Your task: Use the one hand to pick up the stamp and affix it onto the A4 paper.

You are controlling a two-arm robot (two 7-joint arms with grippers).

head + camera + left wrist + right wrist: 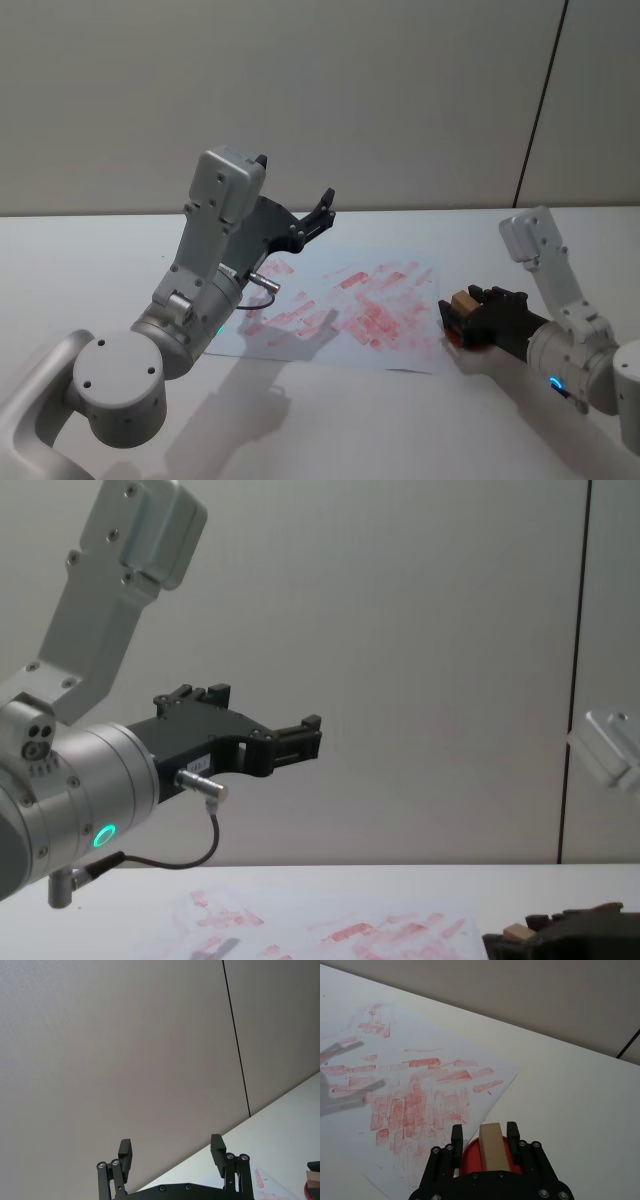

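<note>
The right pincer [485, 1135] is open around the stamp [493, 1146] over a red ink pad [470, 1157] just beside the paper's [350, 305] right edge on the table [90, 280]. The left pincer [172, 1152] hangs raised, spread wide.

You had soft, even light from above, with no glare on the white matte table [330, 420]. The raised grey left arm [215, 260] threw a blurred shadow on the white red-stamped paper sheet [420, 1085] and the table. Its green ring light [103, 835] glowed clearly. All views stayed sharp, a little grainy.
</note>
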